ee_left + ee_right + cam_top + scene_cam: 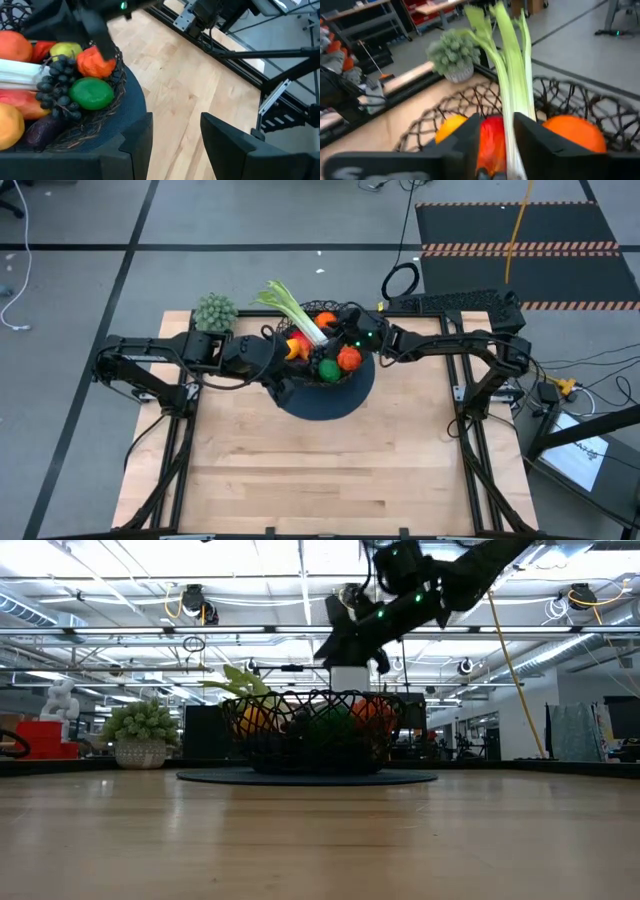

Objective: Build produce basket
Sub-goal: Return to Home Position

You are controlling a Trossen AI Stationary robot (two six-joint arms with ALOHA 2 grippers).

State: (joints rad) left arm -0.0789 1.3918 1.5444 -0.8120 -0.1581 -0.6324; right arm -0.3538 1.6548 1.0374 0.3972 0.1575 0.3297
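- High view: the basket stands on a round dark mat toward 12 o'clock on the table.
- The produce lies piled inside it. The leek leans over the rim, with its leaves pointing to 10 o'clock.
- Left wrist view shows an orange, a lemon, grapes and a lime in the basket, with an orange-red piece against the wire wall.
- The left gripper hangs high at the basket's 8 o'clock side, above the mat. Its 2 fingers are spread and hold nothing.
- The right gripper hangs above the basket's 2 o'clock rim, clear of the fruit in the low view. Its fingers are parted and empty, with the leek below them.
- A potted plant stands at 10 o'clock from the basket, near the table's far left corner.
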